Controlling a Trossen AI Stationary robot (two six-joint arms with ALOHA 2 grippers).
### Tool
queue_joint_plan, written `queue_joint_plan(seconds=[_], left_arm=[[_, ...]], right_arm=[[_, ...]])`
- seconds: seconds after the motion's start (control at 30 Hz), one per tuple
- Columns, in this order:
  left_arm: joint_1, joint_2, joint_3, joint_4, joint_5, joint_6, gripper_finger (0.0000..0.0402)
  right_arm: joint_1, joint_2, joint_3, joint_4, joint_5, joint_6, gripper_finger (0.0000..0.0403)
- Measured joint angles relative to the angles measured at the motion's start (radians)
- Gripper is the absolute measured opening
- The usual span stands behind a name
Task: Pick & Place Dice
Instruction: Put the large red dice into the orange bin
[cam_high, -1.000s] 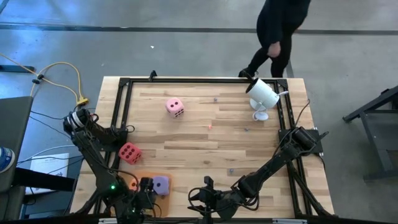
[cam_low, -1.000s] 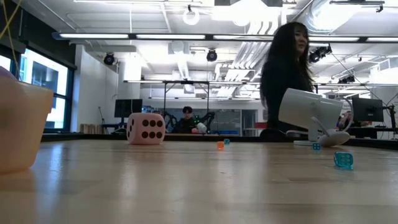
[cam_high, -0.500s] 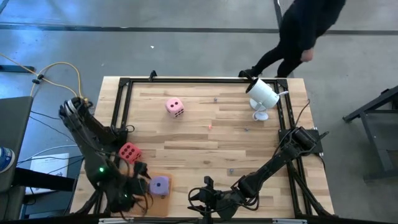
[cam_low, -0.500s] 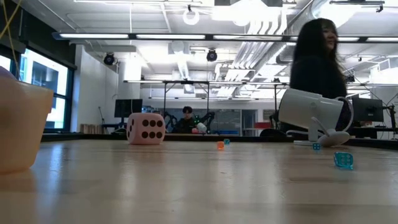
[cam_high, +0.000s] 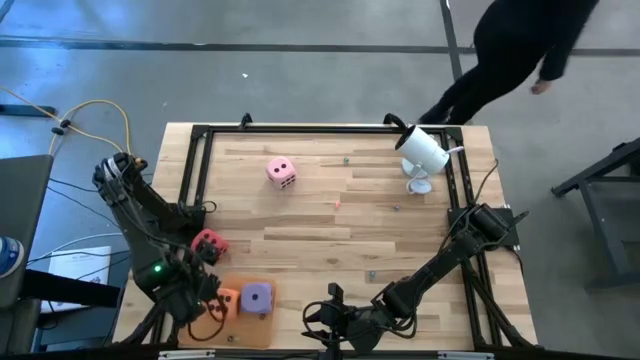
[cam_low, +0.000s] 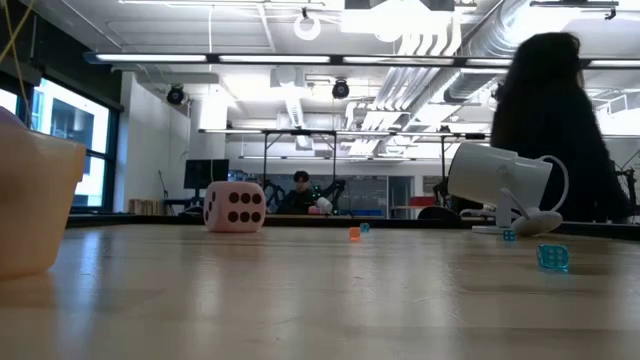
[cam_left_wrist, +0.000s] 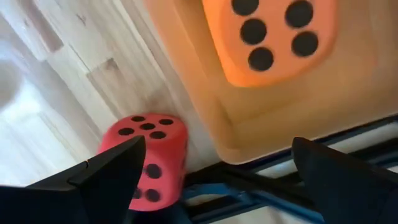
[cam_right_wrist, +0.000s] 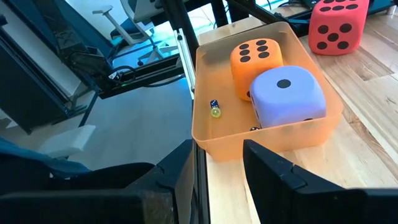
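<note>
A flat orange tray (cam_high: 240, 318) lies at the table's near left corner. In it rest an orange die (cam_high: 228, 298) and a purple die (cam_high: 258, 297), side by side on its floor. A magenta die (cam_high: 208, 242) stands on the wood just beyond the tray, and a light pink die (cam_high: 281, 172) farther off, toward the far edge. My left gripper (cam_left_wrist: 217, 146) hangs open, pointing down, over the tray's left rim between the magenta die (cam_left_wrist: 149, 155) and the orange die (cam_left_wrist: 270, 31). My right gripper (cam_right_wrist: 214, 165) waits to the right of the tray, aimed at it, its fingers a little apart with nothing between them.
A white mug on a stand (cam_high: 422, 152) sits at the far right corner. Tiny coloured dice (cam_low: 552, 257) lie scattered on the wood. A black frame (cam_high: 190, 170) rims the table. A person (cam_high: 520, 50) walks beyond the far edge. The table's middle is bare wood.
My left gripper has drawn back from over the tray toward the table's left edge, risen a little and tipped to point down, staying open. The orange die now shows uncovered in the tray. The person has walked to the right behind the table.
</note>
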Motion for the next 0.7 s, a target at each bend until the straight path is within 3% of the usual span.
queue_joint_plan(seconds=[0.3, 0.7], left_arm=[[-0.007, -0.063, -0.083, -0.051, -0.065, -0.002, 0.0393], [0.021, -0.33, -0.308, 0.018, -0.089, -0.11, 0.0393]], right_arm=[[0.0, 0.0, 0.0, 0.0, 0.0, 0.0, 0.0126], [-0.002, 0.0, 0.0, -0.004, 0.0, -0.007, 0.0126]])
